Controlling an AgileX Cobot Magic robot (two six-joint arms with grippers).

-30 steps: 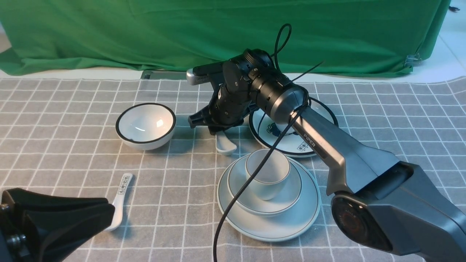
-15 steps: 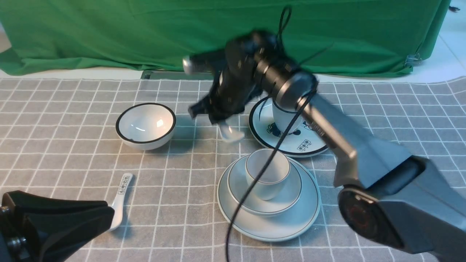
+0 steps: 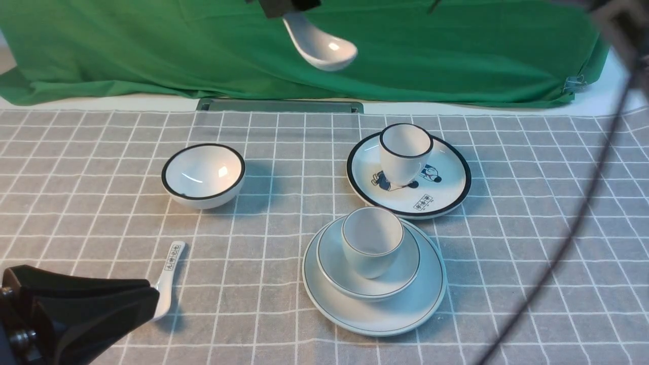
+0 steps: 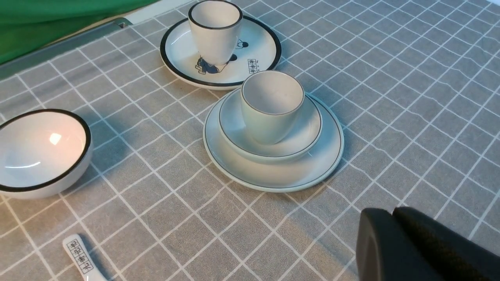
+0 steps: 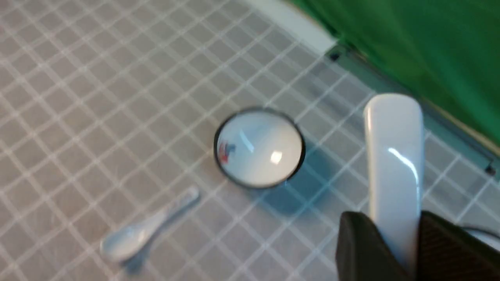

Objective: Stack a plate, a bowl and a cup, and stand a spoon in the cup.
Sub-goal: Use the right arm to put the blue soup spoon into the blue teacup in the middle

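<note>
The plain white plate (image 3: 375, 317) lies at the front centre with the shallow grey-rimmed bowl (image 3: 393, 279) on it and the small grey-rimmed cup (image 3: 372, 241) upright in the bowl. This stack also shows in the left wrist view: plate (image 4: 273, 177), bowl (image 4: 304, 132), cup (image 4: 271, 105). My right gripper (image 3: 290, 10) is high up at the picture's top edge, shut on the handle of the plain white spoon (image 3: 319, 48). The spoon hangs behind and left of the stack. In the right wrist view my right gripper (image 5: 394, 234) clamps the spoon (image 5: 394, 156). My left gripper (image 4: 392, 212) is shut and empty, high above the table at the front left (image 3: 147, 301).
A black-rimmed bowl (image 3: 203, 175) stands at the left. A black-rimmed cartoon plate (image 3: 446, 195) with a black-rimmed cup (image 3: 405, 152) on it lies behind the stack. A spoon with marks on its handle (image 3: 170, 276) lies at the front left. Green cloth hangs at the back.
My right gripper has lifted the plain spoon from the cloth beside the cartoon plate to high above the table. The arm has left the middle of the view. The left arm is still.
</note>
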